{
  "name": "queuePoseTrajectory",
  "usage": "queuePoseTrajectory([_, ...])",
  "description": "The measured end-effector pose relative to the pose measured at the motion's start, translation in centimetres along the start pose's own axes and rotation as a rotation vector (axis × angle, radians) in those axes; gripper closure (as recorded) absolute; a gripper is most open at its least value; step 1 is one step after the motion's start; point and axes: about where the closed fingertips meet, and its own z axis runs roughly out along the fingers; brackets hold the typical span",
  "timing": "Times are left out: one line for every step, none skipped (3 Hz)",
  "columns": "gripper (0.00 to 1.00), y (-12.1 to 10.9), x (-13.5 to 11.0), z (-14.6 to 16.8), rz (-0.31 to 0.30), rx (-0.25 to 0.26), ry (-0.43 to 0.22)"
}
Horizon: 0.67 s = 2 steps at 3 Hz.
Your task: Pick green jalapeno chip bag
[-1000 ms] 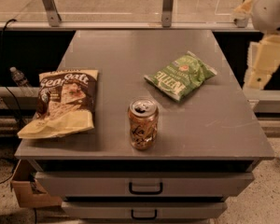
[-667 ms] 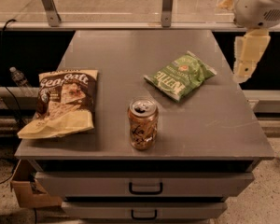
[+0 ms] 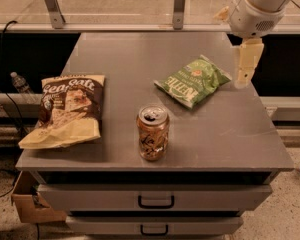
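Observation:
The green jalapeno chip bag [image 3: 193,80] lies flat on the right half of the grey table top [image 3: 120,59], its white lettering facing up. My gripper [image 3: 245,73] hangs from the white arm at the upper right, just right of the bag and above the table's right edge. It touches nothing and holds nothing.
A brown-and-cream Sea Salt bag [image 3: 67,109] lies at the left front of the table. A soda can [image 3: 153,132] stands upright near the front middle. Drawers with handles [image 3: 156,201] sit below the top. A rail with metal posts [image 3: 179,5] runs behind the table.
My arm has moved left and slightly down, bringing the gripper from off the table's right side to just beside the green bag. The objects on the table have not moved.

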Motion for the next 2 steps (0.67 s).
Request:
queuePoseTrajectory([0.0, 0.0, 0.1, 0.7, -0.025, 0.013, 0.008])
queuePoseTrajectory([0.0, 0.2, -0.5, 3.6, -0.13, 0.014, -0.018])
